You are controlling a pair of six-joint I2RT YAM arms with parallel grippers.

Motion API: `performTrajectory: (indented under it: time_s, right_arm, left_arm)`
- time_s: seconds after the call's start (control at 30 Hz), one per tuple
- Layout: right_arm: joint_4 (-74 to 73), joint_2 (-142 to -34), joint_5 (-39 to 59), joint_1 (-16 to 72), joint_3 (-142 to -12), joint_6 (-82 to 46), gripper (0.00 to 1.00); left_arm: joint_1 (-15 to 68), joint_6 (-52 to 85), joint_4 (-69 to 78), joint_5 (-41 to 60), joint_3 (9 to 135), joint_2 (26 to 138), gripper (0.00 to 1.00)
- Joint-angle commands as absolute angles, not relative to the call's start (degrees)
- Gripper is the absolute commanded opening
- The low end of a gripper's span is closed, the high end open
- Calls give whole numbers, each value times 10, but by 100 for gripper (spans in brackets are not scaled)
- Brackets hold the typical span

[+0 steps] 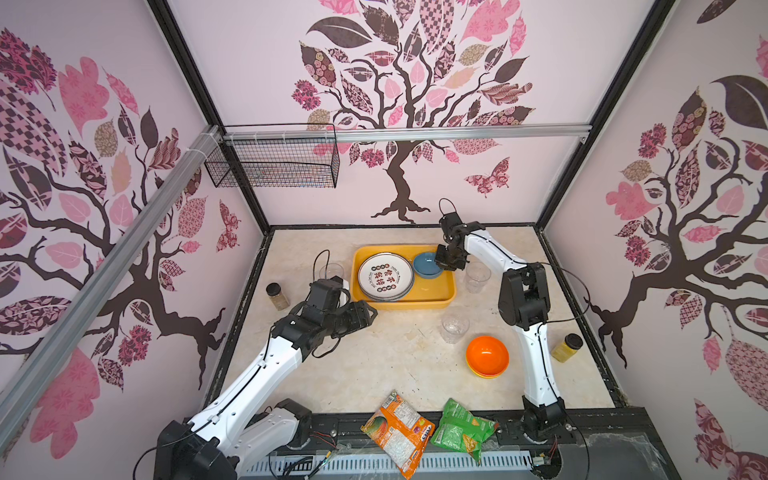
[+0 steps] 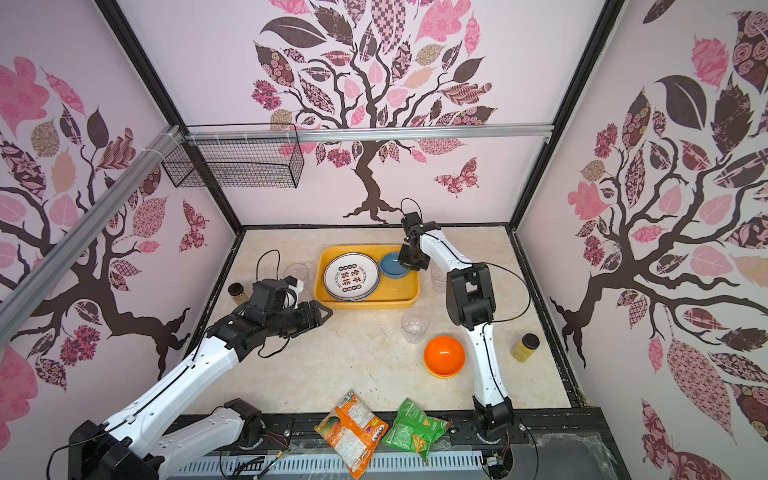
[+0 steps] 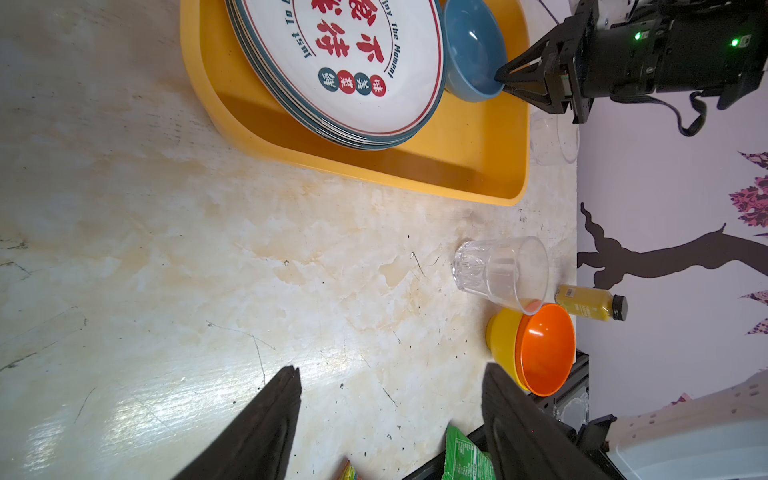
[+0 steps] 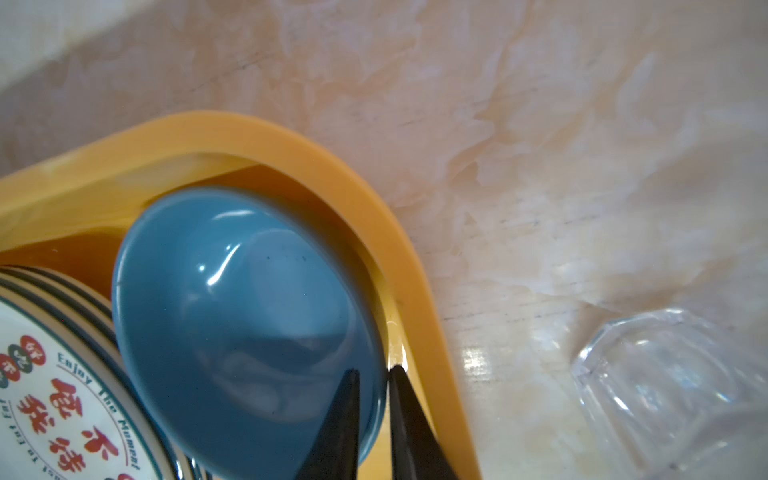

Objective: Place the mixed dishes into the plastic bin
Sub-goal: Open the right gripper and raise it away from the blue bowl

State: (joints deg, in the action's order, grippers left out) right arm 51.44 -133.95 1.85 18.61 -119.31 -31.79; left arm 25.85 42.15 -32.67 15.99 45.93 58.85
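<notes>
The yellow-orange plastic bin (image 1: pixel 449 289) (image 4: pixel 291 137) holds a stack of white plates (image 1: pixel 385 276) with red characters and a blue bowl (image 1: pixel 426 266) (image 4: pixel 232 311) at its far right corner. My right gripper (image 1: pixel 441 264) (image 4: pixel 374 374) straddles the bowl's rim, one finger inside and one outside, jaws narrowly parted. My left gripper (image 1: pixel 370 313) (image 3: pixel 390 370) hovers wide open and empty just left of the bin's front corner. On the table stand three clear cups (image 1: pixel 477 276) (image 1: pixel 455 328) (image 1: pixel 331 272) and an orange bowl nested in a yellow one (image 1: pixel 487 355).
A spice jar stands near the left (image 1: pixel 277 296) table edge and a small bottle of yellow juice near the right (image 1: pixel 566 347). An orange snack bag (image 1: pixel 399 432) and a green one (image 1: pixel 461 428) lie at the front edge. A black wire basket (image 1: pixel 274 160) hangs on the back wall.
</notes>
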Motion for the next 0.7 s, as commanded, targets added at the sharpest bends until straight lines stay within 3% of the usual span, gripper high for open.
performTrajectory:
  time_s: [0.0,0.23,0.67]
  right_arm:
    - [531,-1323,15,186,-1210,-320,24]
    - [535,-1273,8,186,-1197,-318,32]
    - [491,-1106,16,186,-1067,-308,36]
  left_arm:
    - [256,425,-311,167,447,586,72]
    - [256,425,-299,177,454,604,72]
    - [256,424,-297,183,473,617,73]
